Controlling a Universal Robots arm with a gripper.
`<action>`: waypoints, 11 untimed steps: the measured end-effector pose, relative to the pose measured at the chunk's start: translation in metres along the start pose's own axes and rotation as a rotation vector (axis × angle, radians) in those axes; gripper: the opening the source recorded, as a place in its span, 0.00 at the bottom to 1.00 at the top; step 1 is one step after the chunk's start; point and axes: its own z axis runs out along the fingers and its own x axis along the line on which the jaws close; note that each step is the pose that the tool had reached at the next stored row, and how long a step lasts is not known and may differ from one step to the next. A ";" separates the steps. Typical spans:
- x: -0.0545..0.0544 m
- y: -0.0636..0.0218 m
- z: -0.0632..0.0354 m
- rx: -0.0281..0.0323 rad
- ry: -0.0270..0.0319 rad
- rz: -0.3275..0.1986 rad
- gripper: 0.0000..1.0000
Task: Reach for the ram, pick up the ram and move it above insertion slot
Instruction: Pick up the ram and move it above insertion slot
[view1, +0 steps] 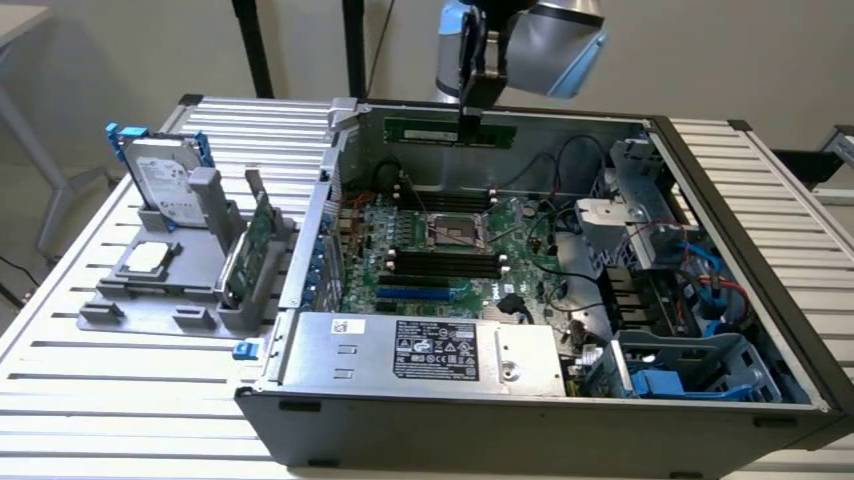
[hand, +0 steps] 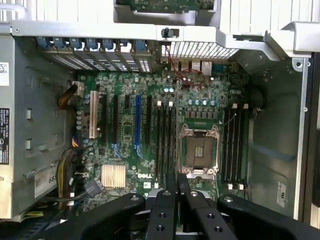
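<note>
One ram (view1: 449, 131) is hanging pinched in the claw (view1: 470, 122), high over the motherboard (hand: 165, 125); the moving step is nearly done, and lining up above the black slots (hand: 165, 140) below calls for care.

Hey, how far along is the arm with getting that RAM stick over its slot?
Pickup looks done: the black gripper is shut on the long thin green RAM stick, lifted above the open computer case. In hand: the stick hangs level, high over the case's far side. Left: it is not yet close above the black memory slots beside the processor socket.
</note>
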 end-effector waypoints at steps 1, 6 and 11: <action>-0.004 -0.0017 0.0005 0.0000 0.0002 0.000 0.13; -0.020 -0.0092 0.0039 0.0000 0.0006 0.000 0.13; -0.020 -0.0101 0.0039 -0.0002 0.0006 0.000 0.13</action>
